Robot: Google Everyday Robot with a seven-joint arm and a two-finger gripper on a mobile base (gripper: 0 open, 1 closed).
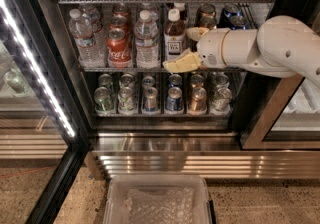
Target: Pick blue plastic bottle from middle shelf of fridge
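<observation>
Standing white-capped, brown bottle [174,37] beside pincer [180,49].

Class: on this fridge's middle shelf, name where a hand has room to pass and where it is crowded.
Free: the middle shelf front right, between the blue plastic bottle and the fridge wall, where the open gripper sits; headroom above the cola cans. Crowded: the water bottles, the lower can row.

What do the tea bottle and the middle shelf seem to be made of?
The tea bottle looks like clear glossy plastic: dark tea shows through. The middle shelf is likely metal wire: thin silvery bars. The gripper is open at the bottle.
</observation>
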